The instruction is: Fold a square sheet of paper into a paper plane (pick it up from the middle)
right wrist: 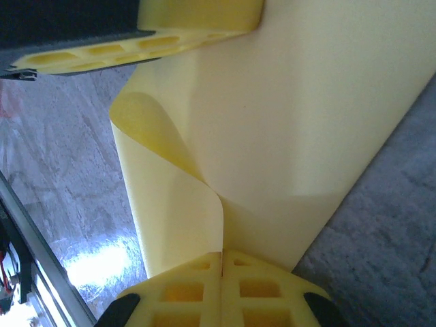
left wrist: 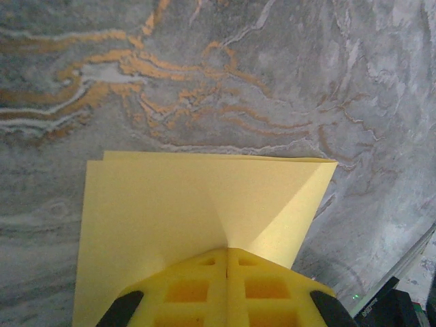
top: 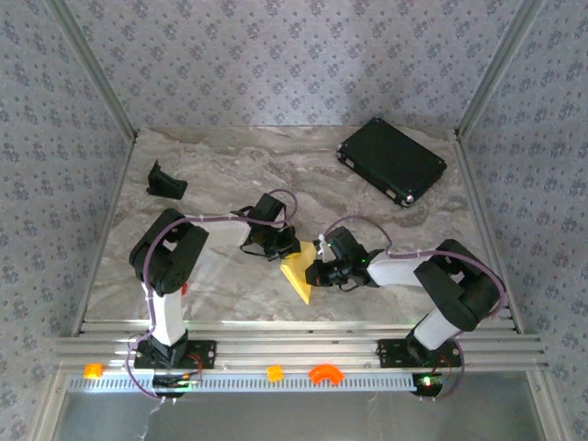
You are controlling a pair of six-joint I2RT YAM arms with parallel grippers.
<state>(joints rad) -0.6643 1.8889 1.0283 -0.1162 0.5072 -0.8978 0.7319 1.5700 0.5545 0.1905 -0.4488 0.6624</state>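
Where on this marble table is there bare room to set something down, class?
Bare marble table lies along the far edge, between the small black angled object and the black rectangular case. The centre is crowded: left pincer and right pincer grip the pale-yellow paper sheet.

Top view: the left gripper (top: 281,250) and the right gripper (top: 319,271) cover the upper part of the square sheet of paper (top: 299,280). Their fingertips are closed on the sheet.

Left wrist view: the near edge of the sheet is hidden under the gripper fingers (left wrist: 191,289). The lower left corner of the sheet is cut off by the bottom edge of the picture.

Right wrist view: the sheet runs out past the top and right edges, so its outline cannot be determined. The finger (right wrist: 102,54) of the left gripper at upper left is cut off by the left edge.

On the bench (top: 230,165), the small black object (top: 165,181) is too small to identify. The orange pieces (top: 323,373) on the near rail (top: 294,349) are likewise too small to tell.
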